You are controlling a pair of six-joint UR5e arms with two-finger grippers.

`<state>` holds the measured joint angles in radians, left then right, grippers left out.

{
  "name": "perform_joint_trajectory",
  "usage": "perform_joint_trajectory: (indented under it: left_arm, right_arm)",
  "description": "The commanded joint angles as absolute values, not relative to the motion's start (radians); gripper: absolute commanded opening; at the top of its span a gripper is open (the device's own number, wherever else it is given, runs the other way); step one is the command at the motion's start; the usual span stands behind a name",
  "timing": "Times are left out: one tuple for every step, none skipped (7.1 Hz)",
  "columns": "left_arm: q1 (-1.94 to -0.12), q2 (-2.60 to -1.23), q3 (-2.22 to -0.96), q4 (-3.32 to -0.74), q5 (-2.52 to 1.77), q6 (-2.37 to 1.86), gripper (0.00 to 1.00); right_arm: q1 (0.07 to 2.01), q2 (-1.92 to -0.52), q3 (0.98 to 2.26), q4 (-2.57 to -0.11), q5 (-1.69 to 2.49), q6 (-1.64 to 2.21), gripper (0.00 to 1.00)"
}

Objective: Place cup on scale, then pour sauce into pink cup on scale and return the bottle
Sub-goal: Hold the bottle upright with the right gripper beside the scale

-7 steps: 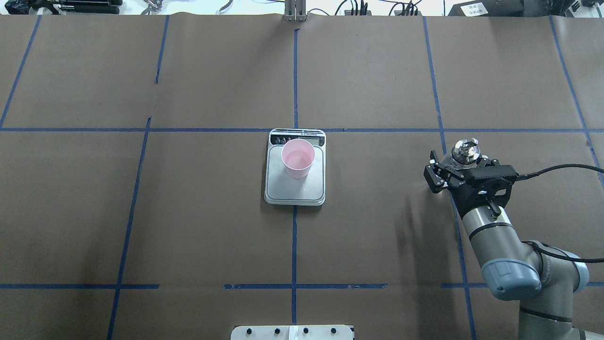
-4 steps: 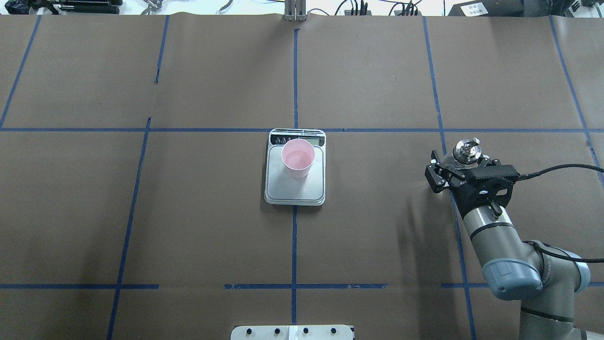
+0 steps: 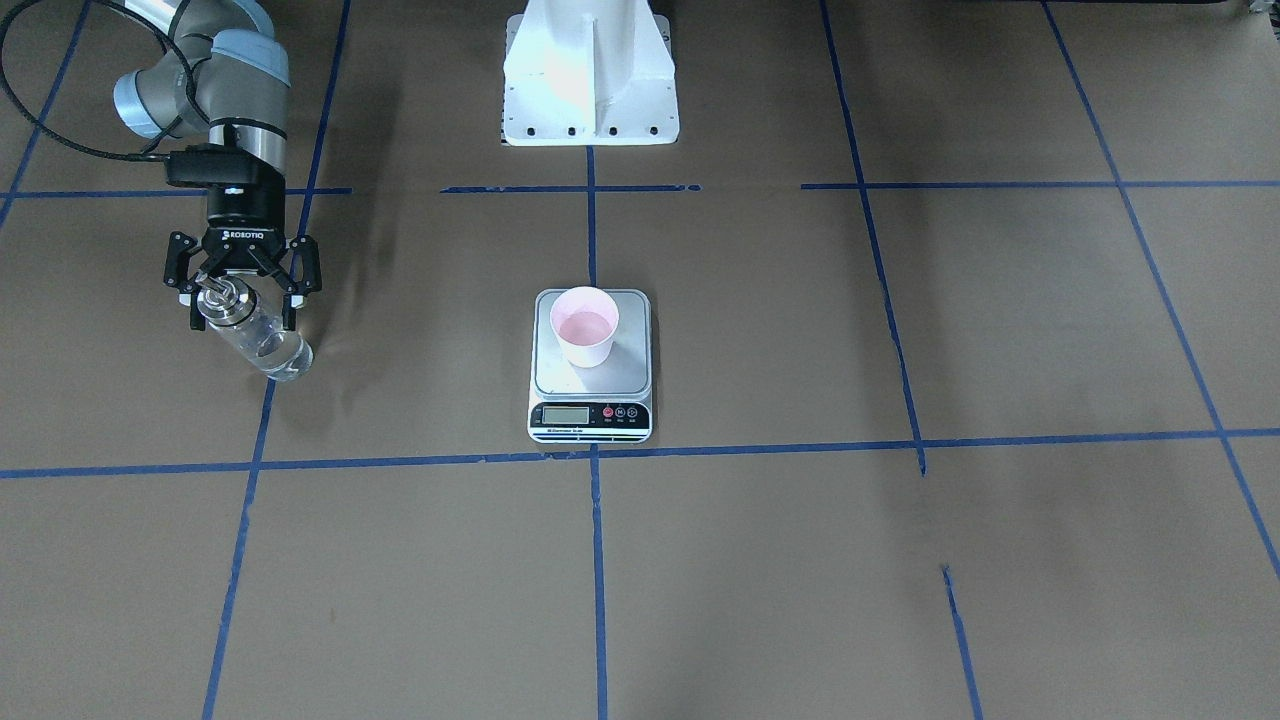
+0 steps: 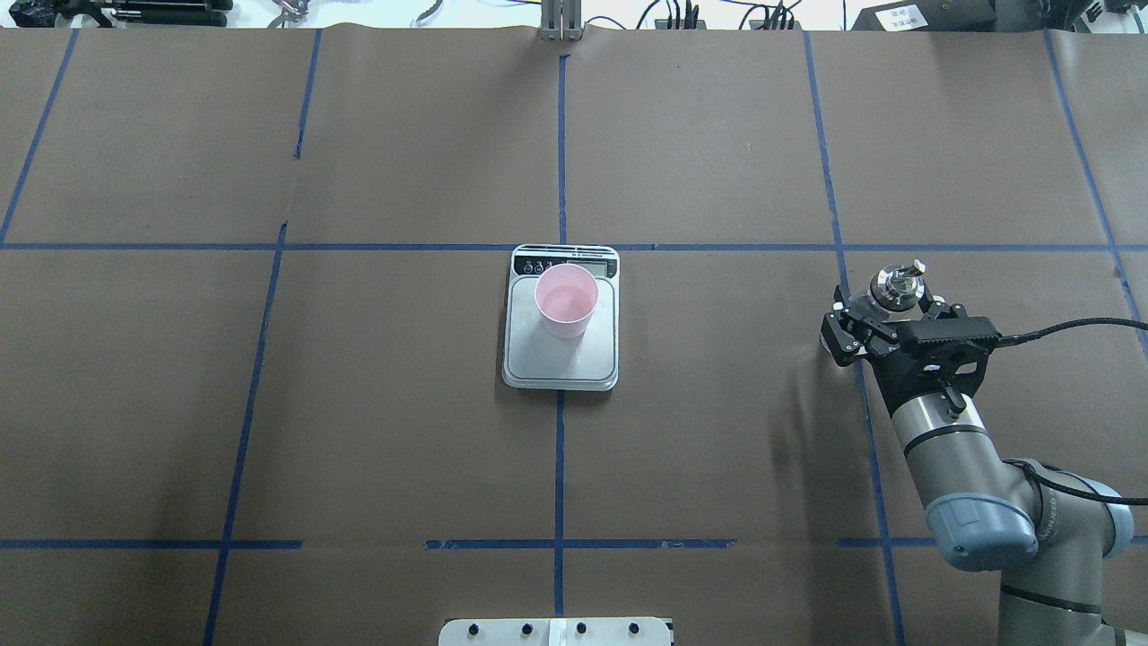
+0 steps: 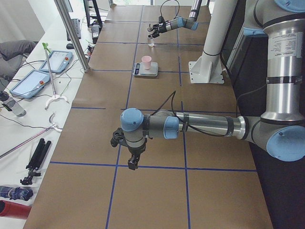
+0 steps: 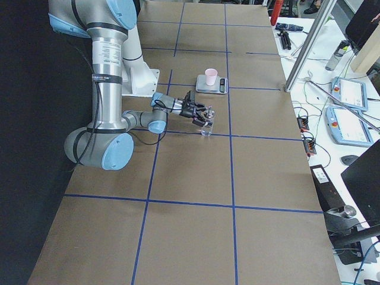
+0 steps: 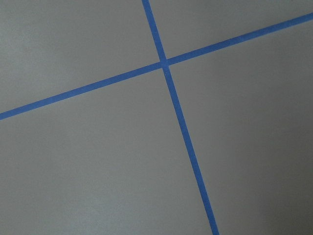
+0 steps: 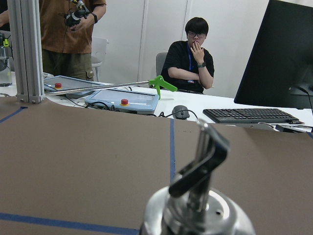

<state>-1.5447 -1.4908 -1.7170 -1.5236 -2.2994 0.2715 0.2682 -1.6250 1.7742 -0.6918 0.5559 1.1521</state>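
The pink cup (image 4: 566, 299) stands upright on the silver scale (image 4: 560, 363) at the table's middle, near the display end; it also shows in the front view (image 3: 584, 325). My right gripper (image 4: 883, 312) is open around the clear glass bottle (image 3: 262, 345), below its silver pourer cap (image 4: 900, 285), far to the right of the scale. The bottle is upright with its base on the paper, on a blue tape line (image 6: 206, 127). The cap fills the bottom of the right wrist view (image 8: 200, 205). My left gripper (image 5: 132, 163) hangs over bare paper; it is open.
The white robot base (image 3: 590, 70) stands behind the scale on the robot's side. Blue tape lines (image 7: 171, 93) cross the brown paper. Beyond the far table edge are tablets (image 8: 122, 100), a keyboard (image 8: 249, 115) and two people (image 8: 193, 58).
My right gripper has shifted a little to the right with the bottle, at the same height. The cup and scale have not moved.
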Motion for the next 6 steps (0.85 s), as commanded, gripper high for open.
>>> perform_joint_trajectory:
  left_arm:
    - [-1.543,-1.491,-1.717,-1.525,-2.299,0.272,1.00]
    - [-1.543,-1.493,-1.717,-1.525,-2.299,0.272,1.00]
    - [-1.543,-1.493,-1.717,-1.525,-2.299,0.272,1.00]
    - [-1.543,-1.491,-1.717,-1.525,-2.299,0.272,1.00]
    - [-1.543,-1.491,-1.717,-1.525,-2.299,0.272,1.00]
    - [-1.543,-1.491,-1.717,-1.525,-2.299,0.272,1.00]
  right_arm:
    - [0.267,-1.624,1.767,-0.692,0.523,1.164,1.00]
    - [0.267,-1.623,1.770,-0.692,0.500,1.164,1.00]
    - [0.267,-1.623,1.784,-0.692,0.486,1.164,1.00]
    - [0.265,-1.623,1.782,-0.692,0.479,1.164,1.00]
    - [0.264,-1.623,1.775,-0.692,0.479,1.164,1.00]
    - [0.256,-1.631,1.775,-0.690,0.476,1.164,1.00]
